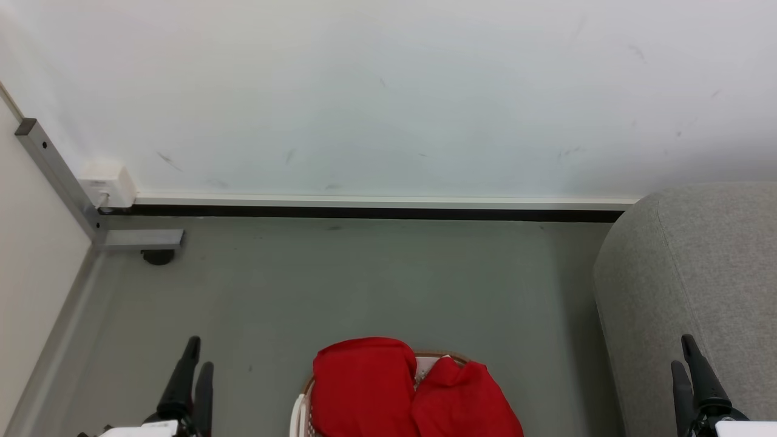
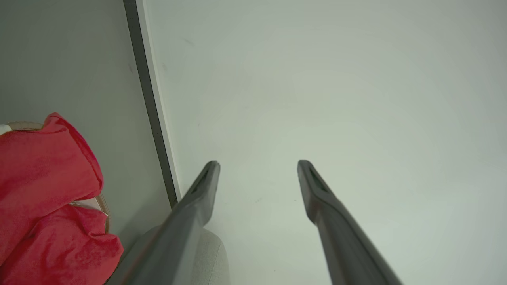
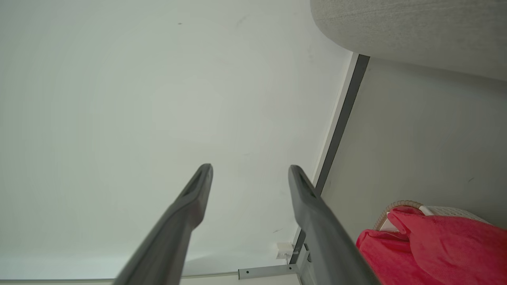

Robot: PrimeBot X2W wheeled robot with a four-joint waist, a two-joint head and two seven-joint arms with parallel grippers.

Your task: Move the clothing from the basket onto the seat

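Note:
Two heaps of bright red clothing (image 1: 388,388) lie piled in the white basket (image 1: 298,416) at the bottom centre of the head view, on the floor between my arms. The light grey seat (image 1: 698,273) rises at the right. My left gripper (image 1: 201,354) stands left of the basket, open and empty, well clear of the clothing. My right gripper (image 1: 681,352) stands in front of the seat, open and empty too. The left wrist view has my left gripper (image 2: 258,164) facing the wall, with clothing (image 2: 43,190) at its left. In the right wrist view my right gripper (image 3: 250,169) also faces the wall, with clothing (image 3: 431,245), basket rim (image 3: 396,206) and seat (image 3: 416,27).
A pale wall (image 1: 388,91) with a dark baseboard (image 1: 364,213) closes the back. At the left a grey metal frame (image 1: 57,176) with a black foot (image 1: 158,257) and a white wall box (image 1: 109,185) stand in the corner. Grey floor (image 1: 364,285) lies beyond the basket.

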